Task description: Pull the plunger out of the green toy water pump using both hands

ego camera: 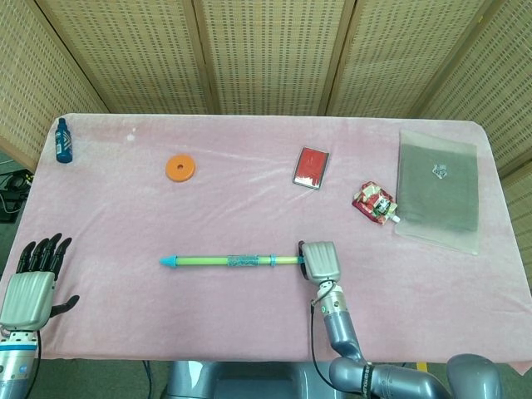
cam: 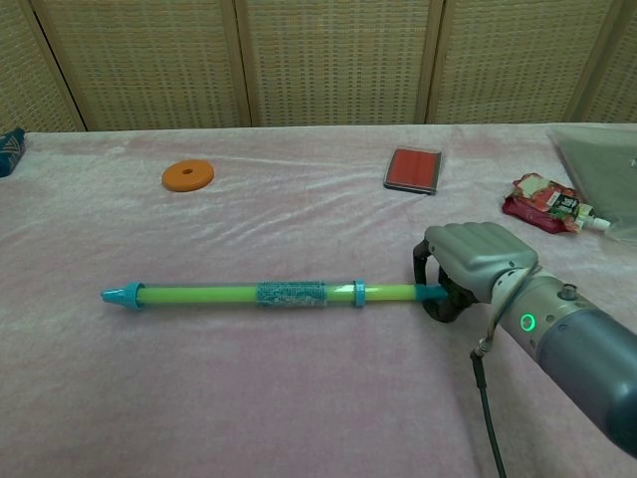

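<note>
Chest view: right hand grips the green toy water pump plunger end; left hand spread, empty.

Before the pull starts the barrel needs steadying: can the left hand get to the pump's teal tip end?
Probably yes. The left hand sits open at the table's near left edge, and only bare pink cloth lies between it and the pump's tip.

Glossy plastic green toy water pump lies on a matt, seemingly cloth-covered pink table; woven screens far behind.
</note>
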